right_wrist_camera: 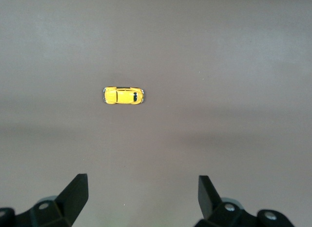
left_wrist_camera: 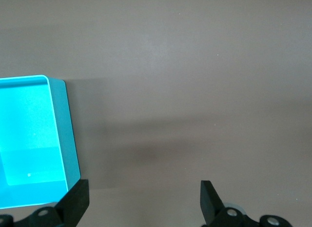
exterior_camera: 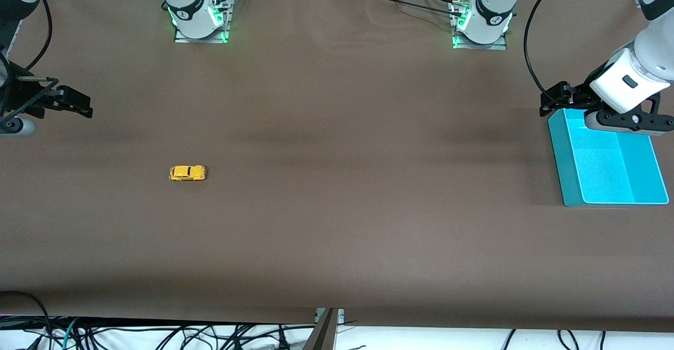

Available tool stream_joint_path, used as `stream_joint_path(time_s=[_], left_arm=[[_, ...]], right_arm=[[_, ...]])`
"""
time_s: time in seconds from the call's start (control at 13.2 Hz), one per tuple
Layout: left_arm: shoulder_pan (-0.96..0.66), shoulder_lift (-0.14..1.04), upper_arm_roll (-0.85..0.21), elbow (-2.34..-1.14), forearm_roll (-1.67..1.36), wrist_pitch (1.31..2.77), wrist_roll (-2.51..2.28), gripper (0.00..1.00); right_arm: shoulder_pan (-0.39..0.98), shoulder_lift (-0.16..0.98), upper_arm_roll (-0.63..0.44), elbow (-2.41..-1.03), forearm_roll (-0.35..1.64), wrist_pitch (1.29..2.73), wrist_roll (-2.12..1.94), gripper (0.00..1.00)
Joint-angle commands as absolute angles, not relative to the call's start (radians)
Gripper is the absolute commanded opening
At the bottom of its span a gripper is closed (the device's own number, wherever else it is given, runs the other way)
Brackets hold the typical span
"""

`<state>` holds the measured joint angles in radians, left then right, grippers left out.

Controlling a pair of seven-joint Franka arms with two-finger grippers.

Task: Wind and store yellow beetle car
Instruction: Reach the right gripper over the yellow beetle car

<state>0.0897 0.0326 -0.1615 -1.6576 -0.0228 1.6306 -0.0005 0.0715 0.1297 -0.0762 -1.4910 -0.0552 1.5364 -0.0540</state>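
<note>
You are at the start: the yellow beetle car [exterior_camera: 187,173] sits untouched on the table toward the right arm's end, both the right gripper [right_wrist_camera: 142,197] and left gripper [left_wrist_camera: 144,201] spread wide (left over the teal tray [exterior_camera: 568,181] corner), so reach down next.

Your right gripper [exterior_camera: 79,105] hangs in the air at the right arm's end of the table, its fingers [right_wrist_camera: 78,195] spread wide apart. Your left gripper [exterior_camera: 550,102] hangs at the left arm's end, fingers [left_wrist_camera: 78,200] also spread wide.
</note>
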Motion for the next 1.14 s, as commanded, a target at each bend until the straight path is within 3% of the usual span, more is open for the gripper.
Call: stream_joint_path(time_s=[0.0,1.06], left_arm=[[0.094,0.040,-0.169,-1.634,-0.014,1.609,-0.002,1.00],[0.094,0.040,-0.169,-1.634,-0.014,1.609,-0.002,1.00]], right_arm=[[0.064,0.109,-0.071,-1.509,-0.054,1.528,-0.052,1.00],[0.133,0.202,-0.061,-1.502,-0.051,1.516,-0.055,1.00]])
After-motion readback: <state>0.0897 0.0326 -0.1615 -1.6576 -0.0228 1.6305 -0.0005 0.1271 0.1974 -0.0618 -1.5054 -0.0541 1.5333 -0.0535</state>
